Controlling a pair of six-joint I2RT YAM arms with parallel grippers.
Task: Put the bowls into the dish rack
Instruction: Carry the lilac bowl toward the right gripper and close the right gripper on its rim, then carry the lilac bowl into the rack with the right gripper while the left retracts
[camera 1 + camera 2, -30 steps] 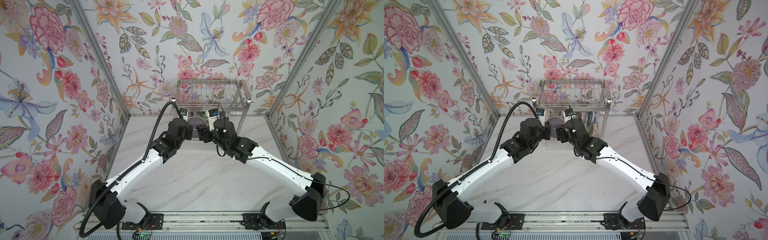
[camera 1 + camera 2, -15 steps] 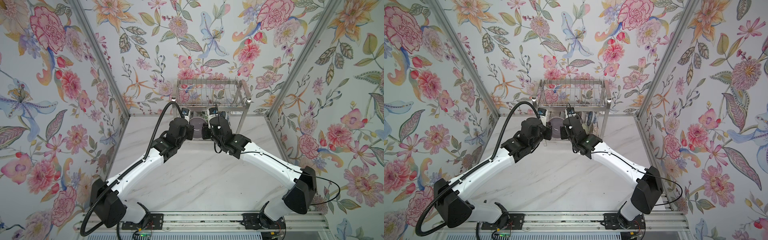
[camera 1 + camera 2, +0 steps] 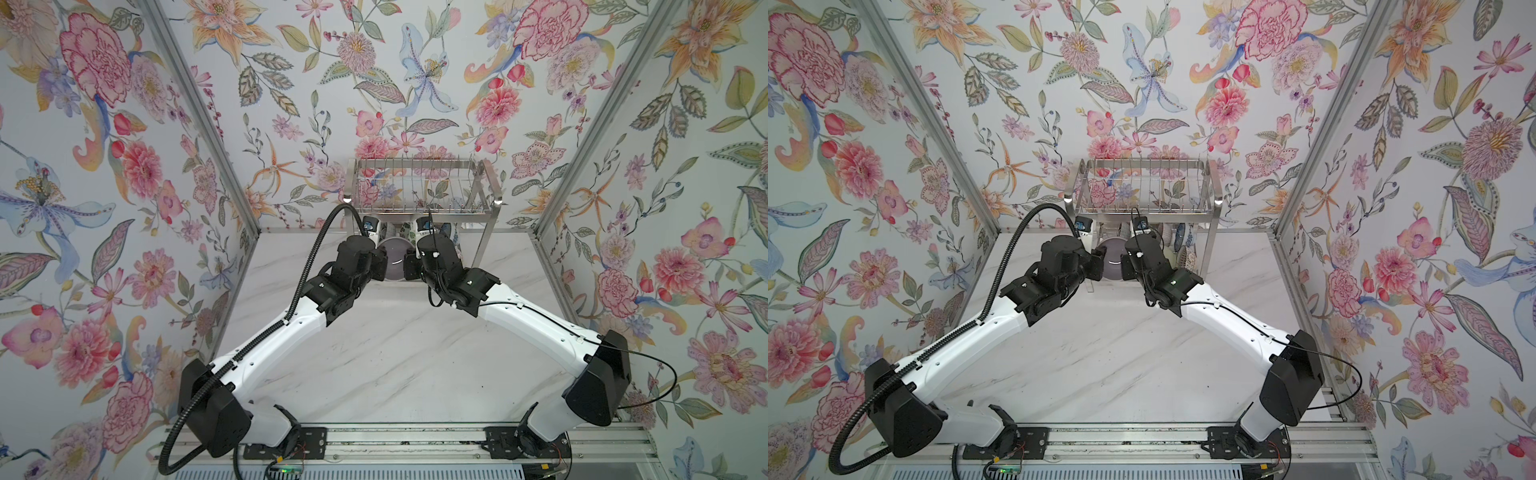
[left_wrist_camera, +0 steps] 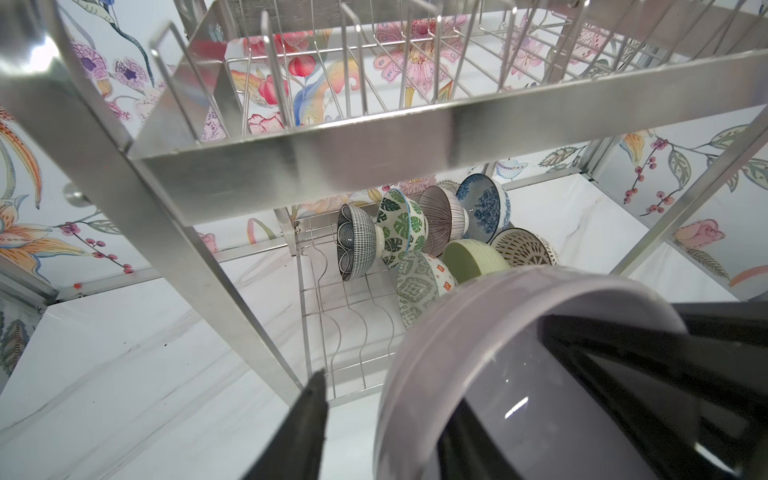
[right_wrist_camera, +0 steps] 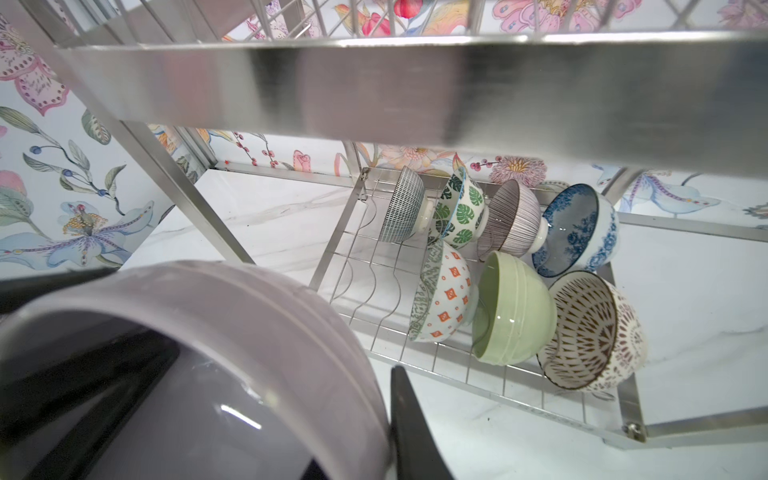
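Right gripper (image 5: 286, 365): it is clamping the wall of the lilac bowl (image 5: 216, 316), with one finger (image 5: 409, 419) pressing on the outside and the other sitting inside.
Left gripper (image 4: 436, 361): its jaws are standing apart; the outer finger (image 4: 309, 415) is showing clear of the rim, so it is not gripping.
Bowl's place: it is hanging tilted between the two grippers, in front of the dish rack (image 3: 415, 212) and not yet on it.
Step in hand: the arms seem to be passing the bowl from left to right.
Next move: the left gripper is needing to back away; the right is needing to carry the bowl under the upper tier into a free slot on the lower shelf (image 5: 365, 270).
Already loaded: seven bowls are leaning on that shelf, among them the green bowl (image 5: 515, 307).
Writing: none is showing on the bowls; the blue-marked tags on the wrist cameras (image 3: 369, 226) are too small to read.
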